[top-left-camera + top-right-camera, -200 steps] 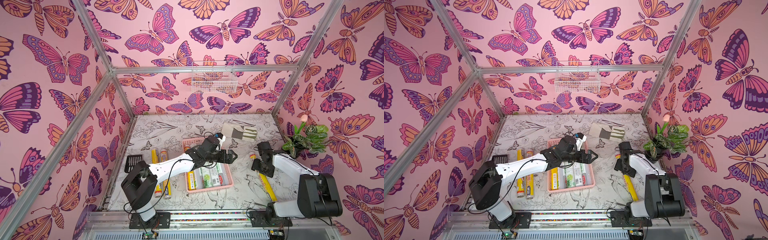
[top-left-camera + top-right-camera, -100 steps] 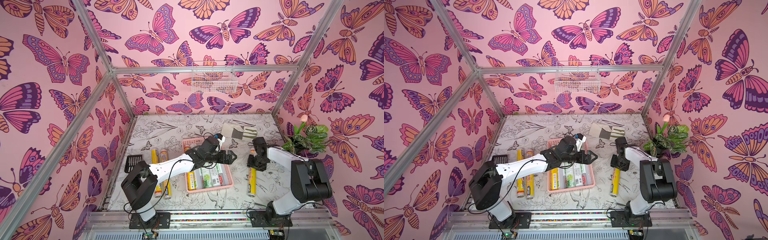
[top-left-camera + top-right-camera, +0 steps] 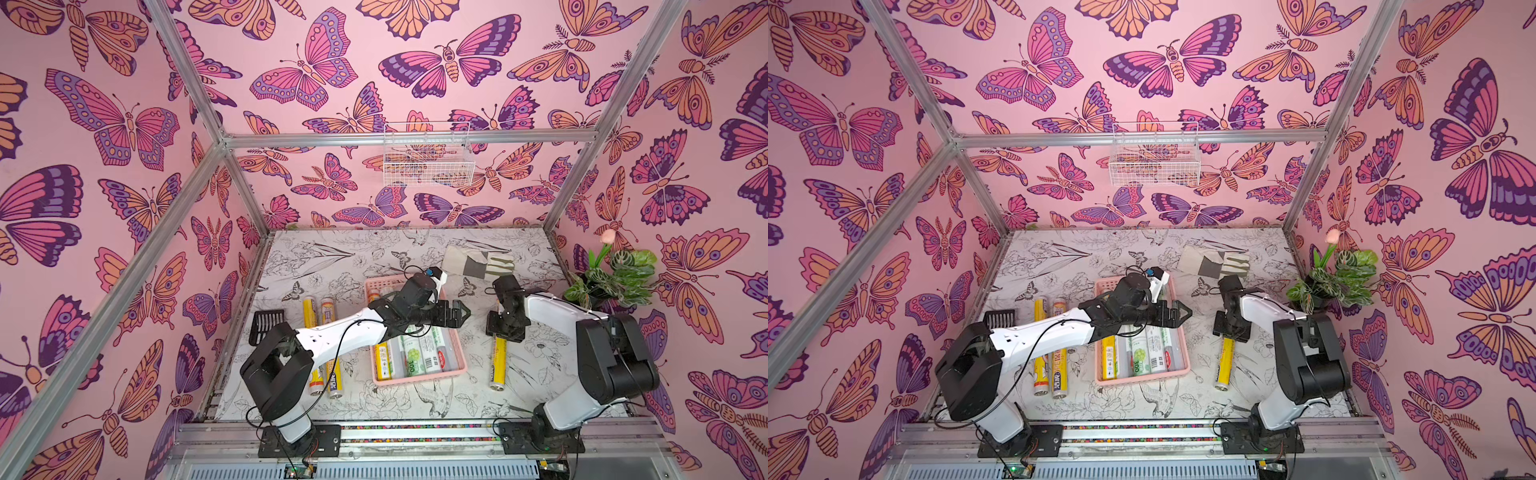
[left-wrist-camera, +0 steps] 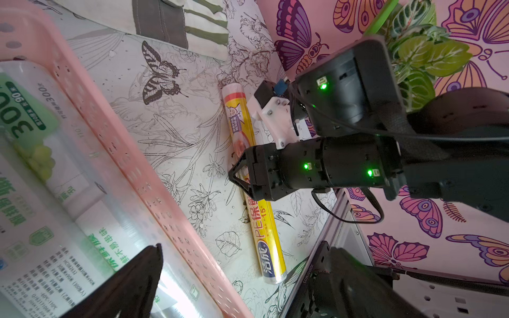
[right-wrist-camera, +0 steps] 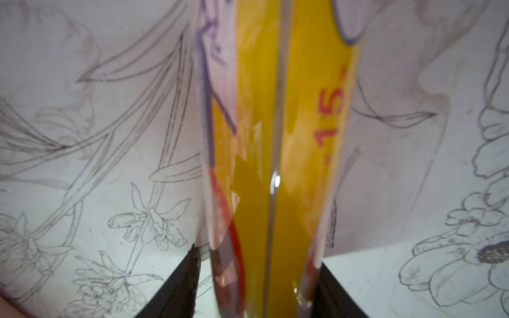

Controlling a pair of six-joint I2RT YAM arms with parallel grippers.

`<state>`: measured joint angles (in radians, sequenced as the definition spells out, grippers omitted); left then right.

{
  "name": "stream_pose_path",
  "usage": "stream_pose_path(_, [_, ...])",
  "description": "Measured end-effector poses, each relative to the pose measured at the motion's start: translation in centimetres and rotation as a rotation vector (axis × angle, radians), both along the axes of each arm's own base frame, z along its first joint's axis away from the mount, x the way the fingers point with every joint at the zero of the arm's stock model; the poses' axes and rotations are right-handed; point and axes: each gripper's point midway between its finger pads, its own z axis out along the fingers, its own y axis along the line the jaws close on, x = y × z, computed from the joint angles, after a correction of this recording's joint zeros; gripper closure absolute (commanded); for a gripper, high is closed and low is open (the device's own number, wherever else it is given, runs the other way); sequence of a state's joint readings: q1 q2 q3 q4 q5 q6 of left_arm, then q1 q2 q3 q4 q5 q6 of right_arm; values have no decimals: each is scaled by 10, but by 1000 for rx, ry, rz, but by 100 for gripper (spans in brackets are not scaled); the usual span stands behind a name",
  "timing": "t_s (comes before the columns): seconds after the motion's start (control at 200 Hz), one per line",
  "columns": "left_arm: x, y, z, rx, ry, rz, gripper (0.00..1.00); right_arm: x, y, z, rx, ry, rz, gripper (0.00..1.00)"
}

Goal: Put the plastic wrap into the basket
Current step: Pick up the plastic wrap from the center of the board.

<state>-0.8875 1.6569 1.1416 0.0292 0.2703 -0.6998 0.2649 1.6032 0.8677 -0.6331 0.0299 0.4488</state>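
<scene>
Right wrist view: right gripper [image 5: 257, 254] straddles the slim yellow plastic wrap roll [image 5: 303, 110], clamp uncertain. Left gripper [image 3: 461, 316], spread empty over the pink lattice basket's [image 3: 419, 378] three o'clock rim, risks collision.

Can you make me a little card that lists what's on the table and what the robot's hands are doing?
Pink basket: holds several plastic wrap rolls
Rolls outside: two yellow rolls left of the basket, one yellow roll right of it
Left hand: open, over the basket's right side
Right hand: down over the right-side roll, a finger on each side; grip unclear
Other stuff: glove, black scoop, plant
</scene>
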Motion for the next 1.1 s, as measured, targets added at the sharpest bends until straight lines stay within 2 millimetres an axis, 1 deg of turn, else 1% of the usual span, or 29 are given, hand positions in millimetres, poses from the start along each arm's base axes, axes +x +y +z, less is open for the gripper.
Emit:
stream_pose_path(0.035, [0,0,0,0,0,1,0,-3,0,0,-4,3,2,42])
stream_pose_path(0.135, [0,0,0,1,0,2,0,-9,-1,0,-12,13,1,48])
stream_pose_path(0.235, [1,1,-1,2,1,5,0,-11,-3,1,-22,17,-6,57])
stream_pose_path(0.31, [1,3,-2,5,0,9,0,-13,-6,7,-31,8,-9,64])
stream_pose_path(0.391, [1,7,-1,8,-4,18,0,-12,-7,19,-33,-27,-11,71])
stream_pose_path(0.496, [1,13,2,8,-16,40,0,-11,-7,41,-17,-91,-9,71])
stream_pose_path(0.596, [2,22,6,12,-33,79,0,-6,-1,67,11,-162,11,71])
stream_pose_path(0.731, [4,41,11,20,-67,151,0,6,22,109,102,-271,76,71])
stream_pose_path(0.816, [5,55,15,24,-89,203,0,12,45,132,175,-323,141,71])
stream_pose_path(0.876, [5,65,16,26,-101,241,0,14,63,144,221,-346,189,71])
stream_pose_path(0.981, [6,84,19,26,-131,312,0,17,100,154,292,-353,279,71])
stream_pose_path(1.102, [6,103,24,20,-159,383,0,19,140,152,324,-323,386,70])
